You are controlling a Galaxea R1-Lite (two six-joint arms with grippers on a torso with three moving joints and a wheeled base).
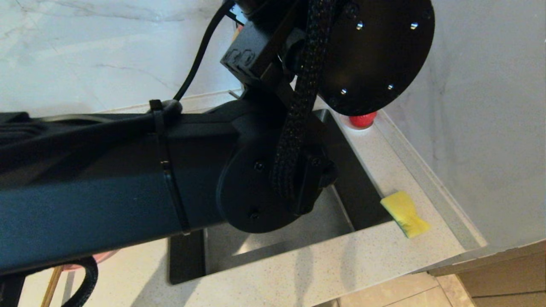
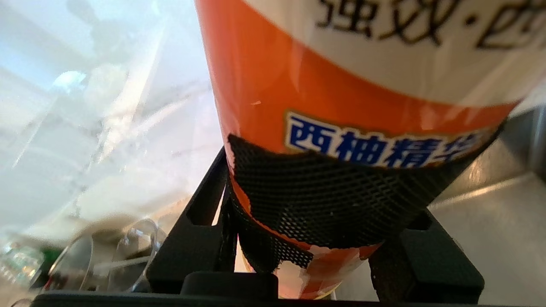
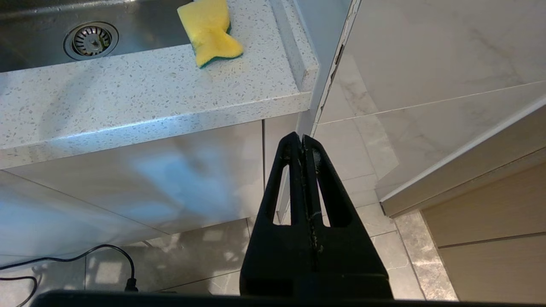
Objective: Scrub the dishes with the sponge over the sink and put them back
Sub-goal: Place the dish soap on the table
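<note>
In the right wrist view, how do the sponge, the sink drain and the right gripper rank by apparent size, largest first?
1. right gripper, shut, very near the camera, so its size is exaggerated.
2. sponge, on the countertop.
3. drain, in the sink.

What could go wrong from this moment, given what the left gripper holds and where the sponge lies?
1. The left gripper grips the orange-and-white labelled bottle only near one end, so it may tip or slip.
2. The yellow foam sponge with a green scouring layer lies on the speckled stone counter right at the brushed steel sink edge; a nudge could drop it in.
3. The left arm blocks much of the head view.
</note>
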